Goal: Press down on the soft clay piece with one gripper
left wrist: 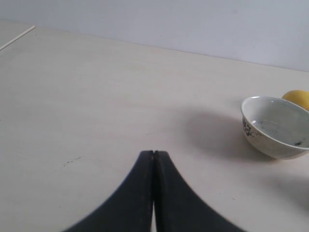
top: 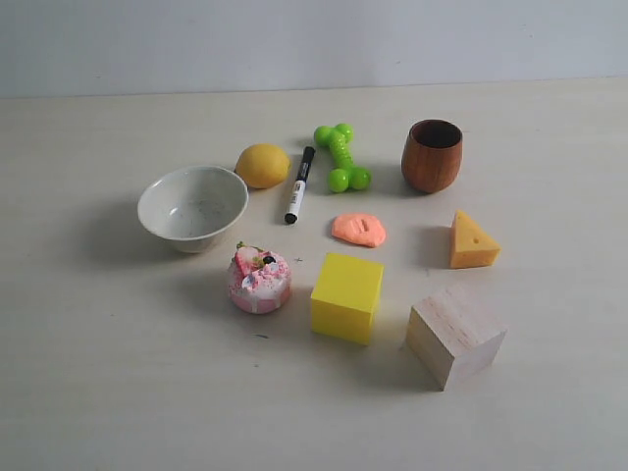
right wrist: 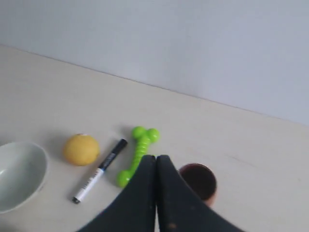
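A: Exterior view first. Where is the soft clay piece (top: 359,230) found?
B: Mid-surface, lying flat, just behind the yellow cube (top: 346,296), between the marker (top: 298,184) and the cheese wedge (top: 472,241). Its long axis is laid side to side. No arm is shown.
A: Left wrist view?
B: The left pincer (left wrist: 153,155) is pressed together, nothing held. Only the bowl (left wrist: 268,145) and lemon (left wrist: 297,98) are caught, off to one side. No clay is seen.
A: Right wrist view?
B: The right pincer (right wrist: 155,158) is likewise pressed together and empty. The green dumbbell toy (right wrist: 137,151) and wooden cup (right wrist: 199,180), the clay's neighbours, are seen at the tips. The clay is probably hidden under them, so the right arm is judged nearer.
A: Surface, room?
B: The surface (top: 118,392) is pale and matt, with a plain wall (top: 294,39) behind. Nothing is stacked on the clay, so a straight descent is judged workable.
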Robot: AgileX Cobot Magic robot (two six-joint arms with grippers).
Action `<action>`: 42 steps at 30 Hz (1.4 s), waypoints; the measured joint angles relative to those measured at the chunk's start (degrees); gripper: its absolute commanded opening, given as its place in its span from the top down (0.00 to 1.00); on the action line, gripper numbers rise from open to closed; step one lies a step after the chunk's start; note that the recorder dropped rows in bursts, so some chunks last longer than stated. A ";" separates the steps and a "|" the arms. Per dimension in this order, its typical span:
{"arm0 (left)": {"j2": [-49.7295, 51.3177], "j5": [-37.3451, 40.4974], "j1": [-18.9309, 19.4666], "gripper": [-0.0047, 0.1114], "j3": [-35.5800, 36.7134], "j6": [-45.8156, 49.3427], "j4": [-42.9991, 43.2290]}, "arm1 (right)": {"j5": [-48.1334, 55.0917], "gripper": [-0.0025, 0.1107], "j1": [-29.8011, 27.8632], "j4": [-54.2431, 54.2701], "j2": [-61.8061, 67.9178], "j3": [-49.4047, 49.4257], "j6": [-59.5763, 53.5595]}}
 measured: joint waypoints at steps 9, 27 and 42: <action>0.00 0.00 0.00 0.96 0.00 0.00 0.00 | -3.36 0.98 -10.03 -6.71 -12.78 13.44 8.30; 0.00 0.00 0.00 0.96 0.00 0.00 0.00 | -6.59 0.98 -29.73 -7.76 -49.81 40.49 8.68; 0.00 0.00 0.00 0.96 0.00 0.00 0.00 | -9.33 0.98 -29.95 -7.99 -52.66 47.93 10.56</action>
